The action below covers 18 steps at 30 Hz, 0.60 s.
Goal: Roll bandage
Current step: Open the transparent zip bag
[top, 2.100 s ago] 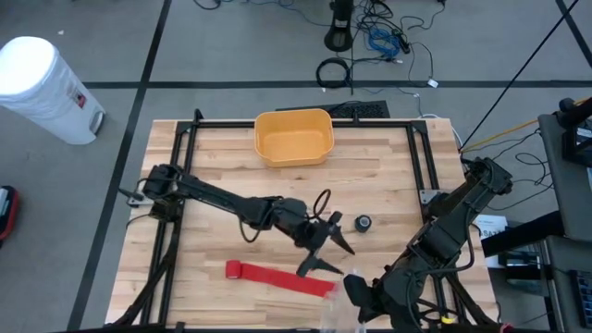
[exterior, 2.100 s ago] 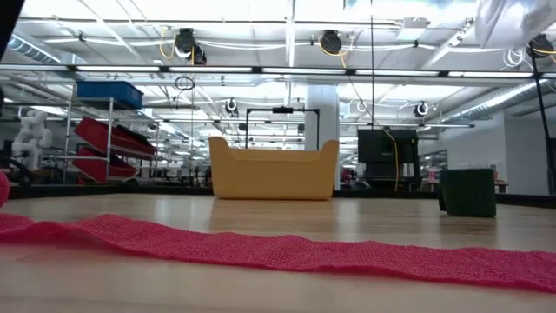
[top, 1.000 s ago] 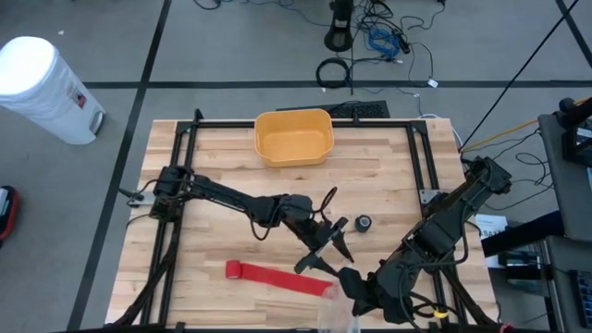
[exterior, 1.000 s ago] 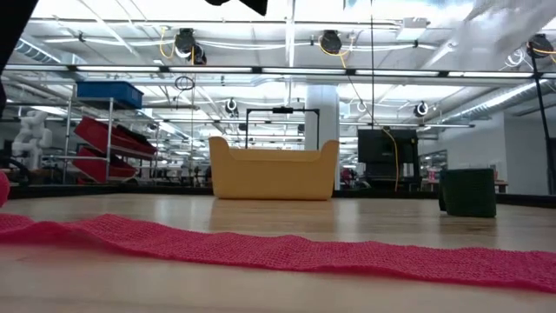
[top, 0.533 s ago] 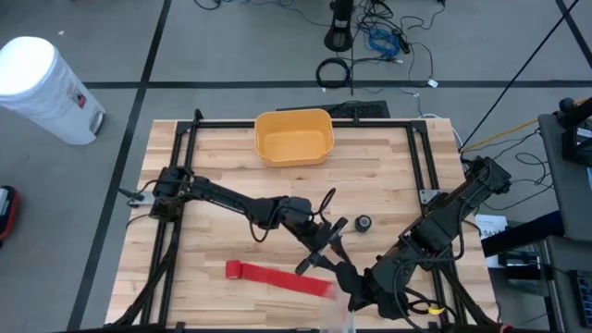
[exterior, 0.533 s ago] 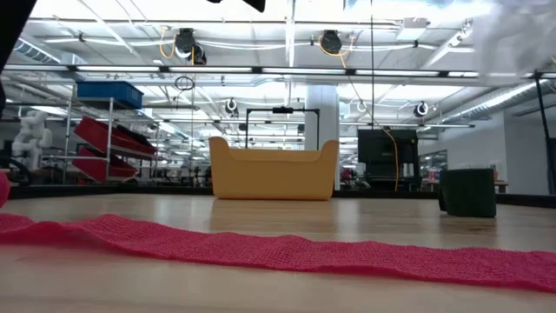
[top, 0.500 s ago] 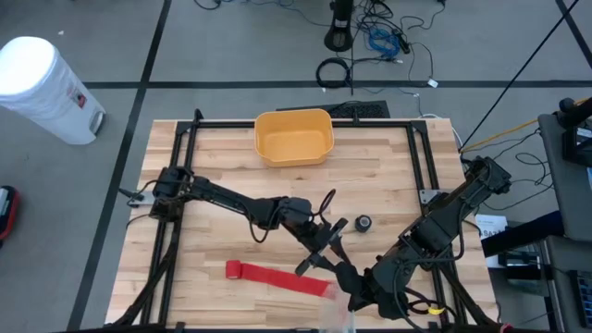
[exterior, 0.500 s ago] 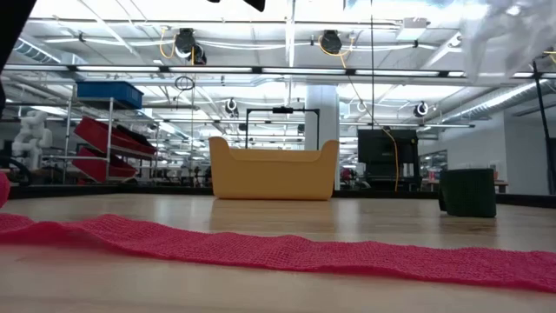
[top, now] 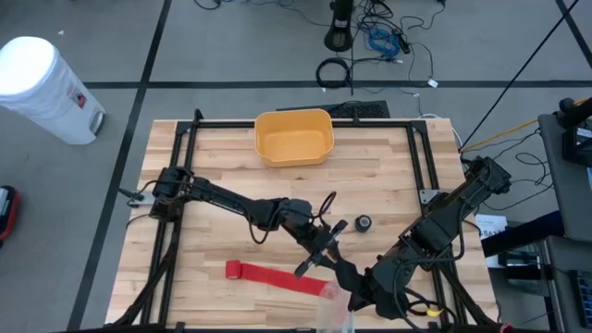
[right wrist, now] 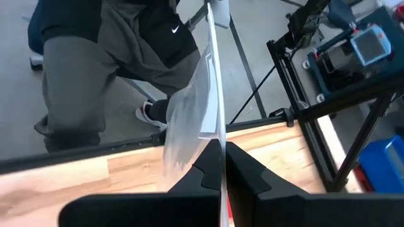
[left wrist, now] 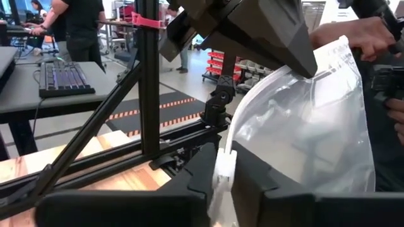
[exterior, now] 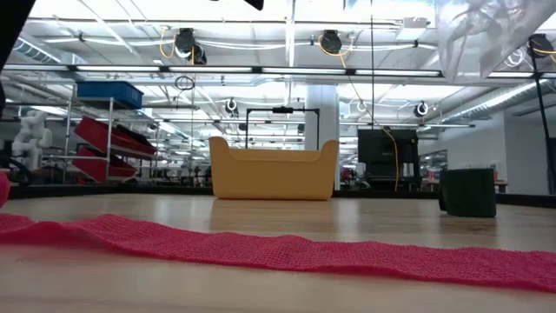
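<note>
Near the front edge of the bench (top: 213, 166), right of centre, both arms meet over a clear plastic bag (left wrist: 309, 126). The right gripper (right wrist: 221, 165) has its jaws pressed together on one edge of the bag, which stands up between them as a thin sheet in the right wrist view. The left gripper (left wrist: 222, 183) has its jaws drawn in on another edge, the white strip of the bag caught between them in the left wrist view. Held at two points like this, the bag can probably be pulled open at its mouth, which reads as preparation for receiving something.

The red bandage (top: 277, 277) lies unrolled and flat on the bench, a long strip running from left of centre toward the grippers, its left end wound into a small roll. In the low view it stretches across the foreground as a rumpled pink-red band. Neither gripper touches it, so the rolling itself is not under way now.

A yellow bin (top: 293, 137) sits at the far middle of the bench, and a small dark roll (top: 364, 223) lies just right of the left arm's wrist. A person stands beyond the near edge.

Compared with a second ago, the left jaws, then spread wide, have closed onto the bag. The right arm has brought its gripper leftward to meet them. The bandage, bin and roll have not moved.
</note>
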Tool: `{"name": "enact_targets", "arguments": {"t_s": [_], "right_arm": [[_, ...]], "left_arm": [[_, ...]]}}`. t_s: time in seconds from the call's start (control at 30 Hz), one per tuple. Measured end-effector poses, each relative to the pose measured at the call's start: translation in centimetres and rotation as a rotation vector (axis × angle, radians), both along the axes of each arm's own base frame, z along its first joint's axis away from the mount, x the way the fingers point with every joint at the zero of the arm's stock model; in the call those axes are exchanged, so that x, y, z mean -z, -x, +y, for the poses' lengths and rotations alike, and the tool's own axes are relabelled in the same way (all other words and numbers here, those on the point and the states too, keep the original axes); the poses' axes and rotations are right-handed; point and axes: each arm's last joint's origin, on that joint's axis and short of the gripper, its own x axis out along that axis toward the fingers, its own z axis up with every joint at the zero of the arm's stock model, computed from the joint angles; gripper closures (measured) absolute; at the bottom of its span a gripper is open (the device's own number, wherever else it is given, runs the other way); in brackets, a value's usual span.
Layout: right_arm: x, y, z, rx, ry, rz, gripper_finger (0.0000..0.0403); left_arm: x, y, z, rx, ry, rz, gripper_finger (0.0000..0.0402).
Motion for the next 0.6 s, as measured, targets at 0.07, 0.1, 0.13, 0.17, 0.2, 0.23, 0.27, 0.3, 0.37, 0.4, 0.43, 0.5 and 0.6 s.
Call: {"name": "enact_targets", "arguments": {"t_s": [0.07, 0.1, 0.13, 0.17, 0.2, 0.23, 0.27, 0.3, 0.37, 0.4, 0.43, 0.5, 0.6], "right_arm": [[0.0, 0.0, 0.0, 0.041, -0.031, 0.03, 0.0403], [0.0, -0.1, -0.1, 0.072, -0.048, 0.046, 0.0402], [0.0, -0.1, -0.1, 0.104, -0.064, 0.058, 0.0401], [-0.1, -0.1, -0.1, 0.133, -0.078, 0.067, 0.0399], [-0.1, -0.2, -0.1, 0.161, -0.091, 0.075, 0.0396], [-0.1, -0.2, -0.1, 0.188, -0.101, 0.079, 0.0393], [-0.1, -0.3, -0.2, 0.207, -0.108, 0.08, 0.0389], [-0.2, -0.3, -0.1, 0.226, -0.116, 0.078, 0.0386], [-0.2, -0.3, -0.1, 0.268, -0.123, 0.068, 0.0378], [-0.2, -0.4, -0.2, 0.303, -0.121, 0.06, 0.0374], [-0.2, -0.4, -0.2, 0.347, -0.119, 0.051, 0.0371], [-0.2, -0.5, -0.3, 0.423, -0.122, 0.039, 0.0364], [-0.3, -0.5, -0.4, 0.48, -0.16, 0.06, 0.0352]], "left_arm": [[0.0, 0.0, 0.0, 0.0, 0.0, 0.0, 0.0374], [0.0, 0.0, 0.0, 0.0, 0.0, 0.001, 0.038], [0.0, 0.0, 0.0, -0.001, 0.0, 0.002, 0.0386], [0.1, 0.0, 0.0, -0.007, -0.001, 0.006, 0.039], [0.1, 0.0, 0.0, -0.012, -0.003, 0.011, 0.0393], [0.2, 0.0, 0.1, -0.015, -0.004, 0.016, 0.0393], [0.2, -0.1, 0.2, -0.018, -0.005, 0.02, 0.0393], [0.2, -0.1, 0.2, -0.02, -0.006, 0.024, 0.0393], [0.4, -0.1, 0.4, -0.039, -0.01, 0.04, 0.0393], [0.5, -0.1, 0.5, -0.052, -0.013, 0.052, 0.0393], [0.6, -0.2, 0.7, -0.067, -0.017, 0.067, 0.0393], [0.8, -0.2, 1.1, -0.098, -0.024, 0.099, 0.0393], [1.2, -0.3, 2.1, -0.159, -0.005, 0.182, 0.0394]]}}
